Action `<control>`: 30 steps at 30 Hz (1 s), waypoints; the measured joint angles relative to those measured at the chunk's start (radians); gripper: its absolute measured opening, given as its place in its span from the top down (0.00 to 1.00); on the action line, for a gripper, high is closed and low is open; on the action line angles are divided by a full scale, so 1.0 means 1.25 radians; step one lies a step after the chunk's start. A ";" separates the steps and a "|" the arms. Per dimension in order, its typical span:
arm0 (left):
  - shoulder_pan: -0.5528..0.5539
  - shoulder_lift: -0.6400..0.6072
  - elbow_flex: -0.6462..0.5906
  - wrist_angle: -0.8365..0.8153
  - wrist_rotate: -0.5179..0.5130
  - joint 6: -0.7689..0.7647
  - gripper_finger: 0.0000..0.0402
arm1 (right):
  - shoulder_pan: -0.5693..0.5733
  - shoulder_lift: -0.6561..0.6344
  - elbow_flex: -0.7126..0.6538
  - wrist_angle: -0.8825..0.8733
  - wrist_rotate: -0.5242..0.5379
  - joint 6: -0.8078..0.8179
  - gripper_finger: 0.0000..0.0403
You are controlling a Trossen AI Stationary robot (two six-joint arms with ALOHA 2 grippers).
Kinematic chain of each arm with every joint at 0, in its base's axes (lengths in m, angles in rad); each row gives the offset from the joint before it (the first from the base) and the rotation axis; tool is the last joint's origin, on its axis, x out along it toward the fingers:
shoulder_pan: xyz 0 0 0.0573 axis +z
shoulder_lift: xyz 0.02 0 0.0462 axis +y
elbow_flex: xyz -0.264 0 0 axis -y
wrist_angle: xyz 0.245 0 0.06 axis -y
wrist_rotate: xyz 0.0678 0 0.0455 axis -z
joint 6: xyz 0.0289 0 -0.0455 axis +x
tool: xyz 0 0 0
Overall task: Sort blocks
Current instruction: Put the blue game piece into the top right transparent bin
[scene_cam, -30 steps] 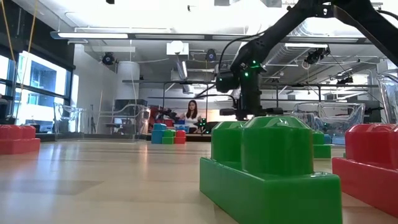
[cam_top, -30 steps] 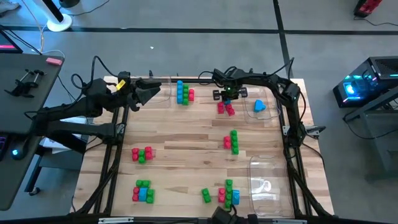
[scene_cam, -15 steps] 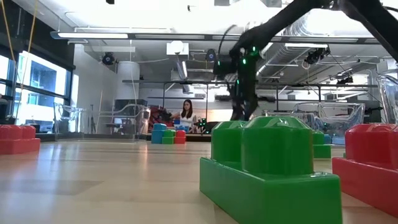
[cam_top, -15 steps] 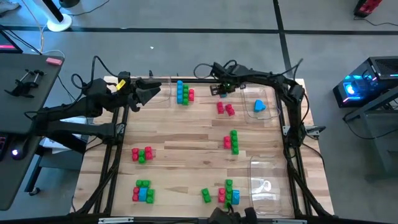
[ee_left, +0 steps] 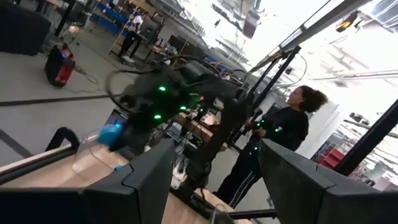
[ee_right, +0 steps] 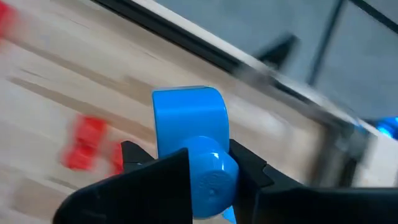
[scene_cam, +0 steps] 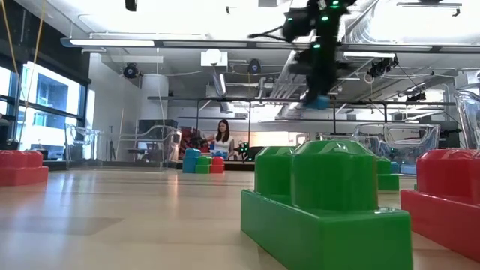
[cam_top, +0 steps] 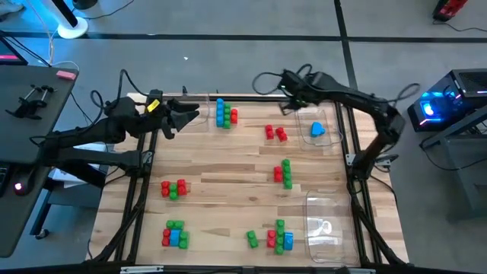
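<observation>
Red, green and blue blocks lie in small clusters on the wooden table: a blue, red and green one (cam_top: pixel 225 114) at the far edge, a red pair (cam_top: pixel 275 133), and others (cam_top: pixel 284 173) (cam_top: pixel 173 189) (cam_top: pixel 175 234) (cam_top: pixel 274 236) farther forward. My right gripper (cam_top: pixel 294 96) hangs high over the far edge, left of a clear tray (cam_top: pixel 326 118), shut on a single blue block (ee_right: pixel 189 127), also seen as the blue block (scene_cam: pixel 321 101). My left gripper (cam_top: pixel 195 114) waits open at the far left, its fingers (ee_left: pixel 143 183) wide apart. My right gripper pinches the blue block between its two fingers (ee_right: pixel 158 171), one on each opposite side face (ee_right: pixel 163 134). A round stud of the block (ee_right: pixel 211 171) faces the wrist camera. In the low view the fingers point down and the block is lifted well clear of the table.
Another blue block (cam_top: pixel 317 130) lies in the clear tray at the far right. A second clear tray (cam_top: pixel 323 222) stands at the near right. Big green (scene_cam: pixel 322 202) and red blocks (scene_cam: pixel 446 199) fill the low view's foreground. A person (ee_left: pixel 273 134) stands beyond the table.
My right gripper has risen from table height near the red pair to high above the table, moving toward the far edge and then right toward the tray. It has lifted the blue block off the table; the other blocks have stayed in place.
</observation>
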 joint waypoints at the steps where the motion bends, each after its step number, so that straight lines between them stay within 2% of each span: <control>1: 0.000 0.001 0.000 -0.001 -0.001 0.000 0.45 | -0.006 -0.029 -0.036 -0.008 0.003 0.012 0.95; 7: 0.000 0.012 0.000 -0.001 -0.002 0.000 0.45 | -0.054 -0.221 -0.283 0.005 -0.042 0.120 0.95; 13: 0.000 0.026 0.000 0.002 -0.004 0.026 0.45 | -0.071 -0.333 -0.406 0.015 -0.059 0.189 0.92; 17: 0.000 0.030 0.000 0.022 -0.004 0.027 0.45 | -0.071 -0.356 -0.428 0.027 -0.054 0.187 0.83; 26: 0.000 0.029 0.000 0.038 -0.004 0.027 0.45 | -0.071 -0.357 -0.402 0.076 -0.077 0.137 0.54; 30: 0.000 0.029 0.000 0.038 -0.004 0.027 0.45 | -0.070 -0.359 -0.358 0.134 -0.162 0.095 0.48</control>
